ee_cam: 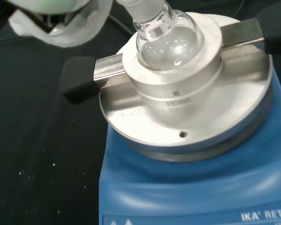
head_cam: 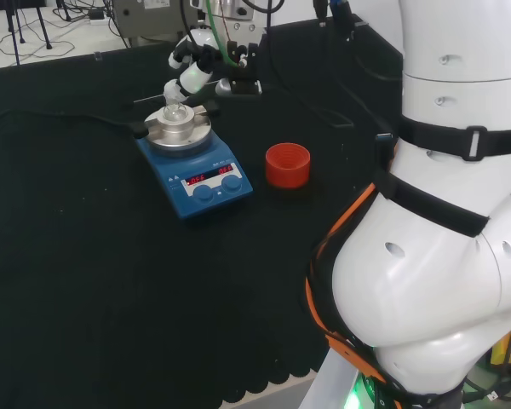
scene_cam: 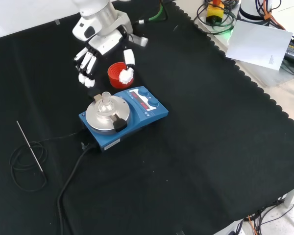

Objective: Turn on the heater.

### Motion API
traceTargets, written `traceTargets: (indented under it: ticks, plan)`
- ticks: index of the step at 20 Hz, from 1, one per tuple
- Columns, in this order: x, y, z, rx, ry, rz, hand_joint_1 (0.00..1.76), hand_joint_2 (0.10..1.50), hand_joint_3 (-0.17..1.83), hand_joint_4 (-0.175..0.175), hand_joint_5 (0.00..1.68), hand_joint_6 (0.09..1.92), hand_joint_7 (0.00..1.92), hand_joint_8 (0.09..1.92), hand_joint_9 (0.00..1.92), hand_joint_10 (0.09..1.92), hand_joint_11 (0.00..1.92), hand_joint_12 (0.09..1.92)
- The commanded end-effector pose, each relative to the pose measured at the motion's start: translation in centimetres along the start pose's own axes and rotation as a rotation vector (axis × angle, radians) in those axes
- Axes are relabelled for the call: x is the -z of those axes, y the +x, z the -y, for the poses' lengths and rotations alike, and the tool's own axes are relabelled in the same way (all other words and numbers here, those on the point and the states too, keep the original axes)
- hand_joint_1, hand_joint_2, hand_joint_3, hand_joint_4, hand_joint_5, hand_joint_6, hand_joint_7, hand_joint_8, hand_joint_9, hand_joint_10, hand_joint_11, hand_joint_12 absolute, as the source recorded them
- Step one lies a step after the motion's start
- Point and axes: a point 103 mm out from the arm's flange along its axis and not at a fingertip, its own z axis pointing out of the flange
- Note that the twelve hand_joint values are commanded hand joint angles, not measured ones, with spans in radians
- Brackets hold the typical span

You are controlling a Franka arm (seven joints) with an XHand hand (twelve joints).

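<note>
A: Heater (head_cam: 194, 166) in the head view sits mid-surface, red digits lit on its front panel, two knobs (head_cam: 216, 187) below them. So it has power; whether heating is on, I can't tell.

B: And the robot hand (head_cam: 190, 75)?

A: Behind the heater, over the flask (head_cam: 176, 112), touching no knob. I judge the switching still undone.

B: Front view?

A: Robot hand (scene_cam: 100, 56) hangs above the heater (scene_cam: 123, 117), fingers (scene_cam: 86, 68) bent, thumb apart, holding nothing. A red ring (scene_cam: 118, 73) stands just beyond. This view adds a cable (scene_cam: 71, 171) and a thin rod (scene_cam: 30, 147) on the cloth.

B: Wrist view?

A: Closer detail: round glass flask (ee_cam: 165, 40) seated in a metal block (ee_cam: 178, 89) on the plate (ee_cam: 131, 122), blue body (ee_cam: 187, 187) beneath. Knobs lie outside this picture.
</note>
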Motion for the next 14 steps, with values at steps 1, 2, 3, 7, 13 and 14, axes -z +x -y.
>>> traceTargets:
  ticks: [1,2,3,7,13,14]
  plan:
    - [0.9,-1.0,3.6,-0.03,-0.033,0.006,0.79,0.57,0.69,-0.027,0.4,0.18,0.22,0.69,0.44,0.73,0.0,1.39]
    - [0.8,-1.0,4.1,-0.033,-0.033,0.006,0.8,0.57,0.69,-0.026,0.4,0.18,0.22,0.69,0.44,0.73,0.0,1.39]
    - [0.7,-1.1,4.7,-0.035,-0.031,0.003,0.8,0.58,0.69,-0.026,0.4,0.17,0.22,0.69,0.43,0.73,0.0,1.39]
    - [0.0,-1.8,7.1,-0.049,-0.016,-0.01,0.87,0.64,0.72,-0.026,0.4,0.17,0.22,0.69,0.43,0.73,0.0,1.39]
    - [-1.9,-2.3,10.4,-0.087,0.096,0.09,1.03,0.66,0.81,-0.022,0.38,0.11,0.49,0.75,0.55,0.73,0.05,1.39]
    - [-2.5,-2.5,10.9,-0.097,0.127,0.101,1.05,0.65,0.83,-0.023,0.36,0.09,0.57,0.76,0.65,0.71,0.12,1.38]
